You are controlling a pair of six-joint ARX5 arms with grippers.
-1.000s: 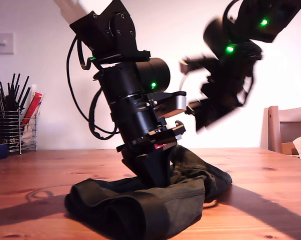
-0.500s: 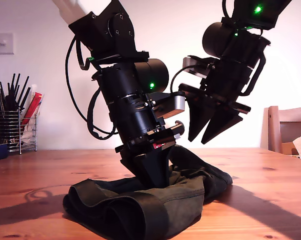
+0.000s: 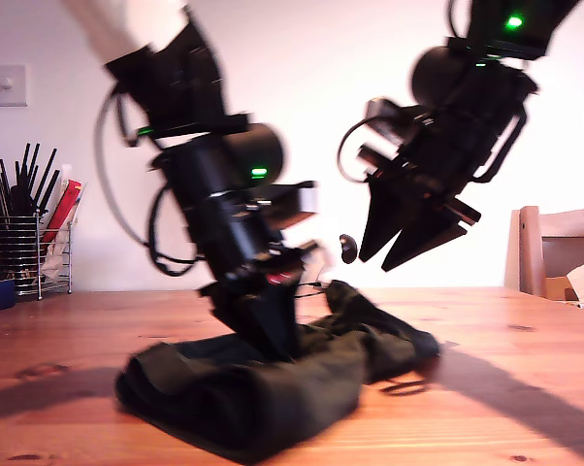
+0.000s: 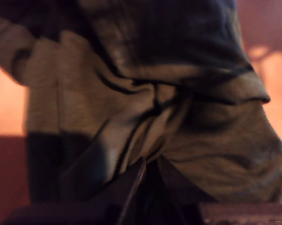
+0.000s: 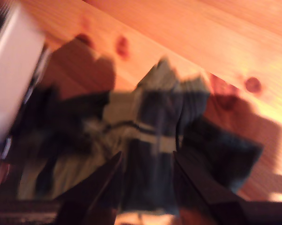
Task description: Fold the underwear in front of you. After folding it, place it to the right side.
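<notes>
Dark olive cloth, nearly black, is observed bunched in a low heap on the wooden table: this is the underwear, lying toward the exterior view's left of centre, with a thinner tail of fabric trailing toward that view's right. Folds and a stitched hem are seen in the first wrist view, where the garment fills almost the whole picture.

My first gripper is seen pressed down into the top of the heap. In the first wrist view its tips are drawn almost together with wrinkled cloth gathered between them, so the garment is judged to be pinched there. The arm above it is blurred in the exterior view.

My second gripper is found in the air, above and clear of the cloth, toward the exterior view's right. Its jaws are parted by a moderate gap and nothing is held between them. In the second wrist view the two dark fingers are seen spread over the crumpled garment, with bare table showing beyond; that picture is blurred.

A wire utensil holder is noted at the exterior view's far left and a wooden chair at its far right, both well apart from the garment.
</notes>
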